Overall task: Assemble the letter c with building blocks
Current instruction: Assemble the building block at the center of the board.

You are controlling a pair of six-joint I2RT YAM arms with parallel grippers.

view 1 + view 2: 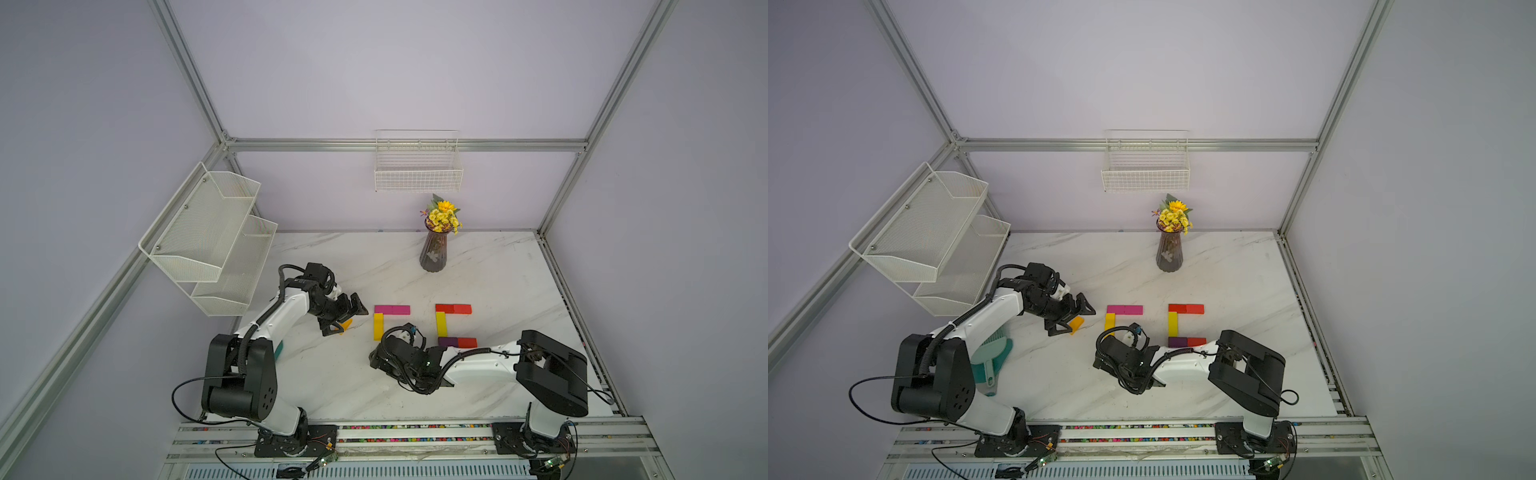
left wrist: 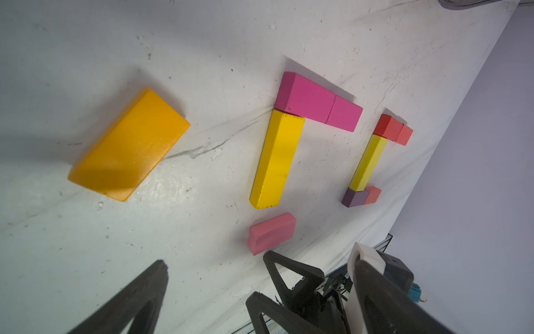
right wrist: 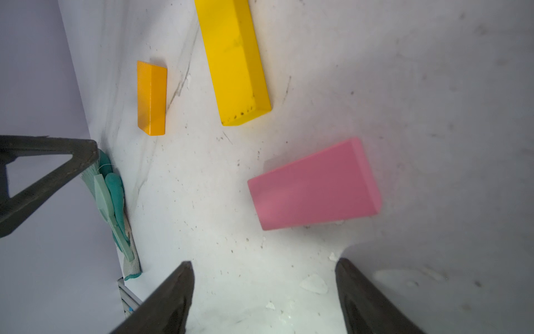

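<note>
Table ctr, both top views: unfinished C. Magenta pair (image 1: 392, 309) lies end to end as top bar. Long yellow block (image 1: 378, 326) runs toward 6 o'clock from the pair's 9 o'clock end, touching it. At 3 o'clock of that, apart, a complete C: red pair (image 1: 453, 308) on top, second long yellow (image 1: 441, 324) as spine, purple block (image 1: 448, 341) + red block (image 1: 467, 342) as bottom bar.

Pink block (image 3: 315, 185) lies flat just past the long yellow's 6 o'clock end, skewed, not touching. It's hidden under the R wrist in top views. Orange block (image 1: 1076, 323) lies flat at 9 o'clock of the long yellow, apart.

L gripper (image 1: 347, 319) is by the orange block, jaws spread wide, nothing in them. R gripper (image 3: 264, 267) is low near the pink block, jaws apart, empty. Block sits ahead of the tips, no contact.

Vase w/ flowers (image 1: 434, 249) at 12 o'clock, near back wall.
</note>
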